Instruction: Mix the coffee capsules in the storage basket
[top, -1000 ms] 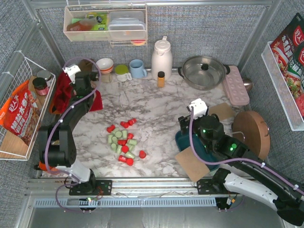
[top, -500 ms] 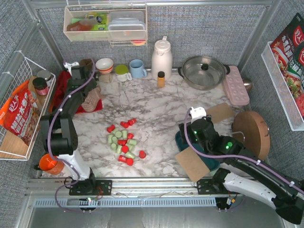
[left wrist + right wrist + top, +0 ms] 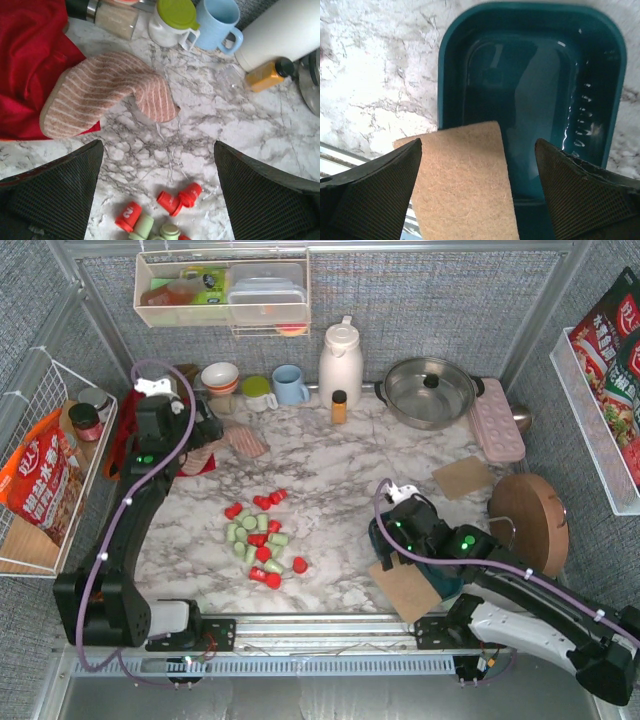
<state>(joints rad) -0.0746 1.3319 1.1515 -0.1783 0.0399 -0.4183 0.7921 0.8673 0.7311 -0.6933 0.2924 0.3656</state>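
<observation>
The coffee capsules (image 3: 260, 540), red and pale green, lie in a loose heap on the marble, outside the storage basket. Several of them (image 3: 175, 200) show at the bottom of the left wrist view. My left gripper (image 3: 205, 430) hangs open above the table (image 3: 157, 150), beyond the heap, with nothing between its fingers. The teal storage basket (image 3: 378, 538) sits at the near right, mostly hidden under my right arm. Its inside (image 3: 445, 75) holds no capsules. My right gripper (image 3: 392, 540) is open over it (image 3: 478, 145). A tan felt pad (image 3: 465, 185) lies across the basket's near rim.
A pink striped mitt (image 3: 105, 95) lies beside a red cloth (image 3: 125, 440) at the left. Mugs (image 3: 290, 385), a white jug (image 3: 340, 360), an orange bottle (image 3: 339, 406) and a pot (image 3: 430, 390) line the back. A second tan pad (image 3: 460, 477) and a round wooden board (image 3: 530, 520) are at the right.
My left gripper opened and let go of the striped mitt, which now lies on the marble. My right gripper opened fully and moved nearer, low over the basket.
</observation>
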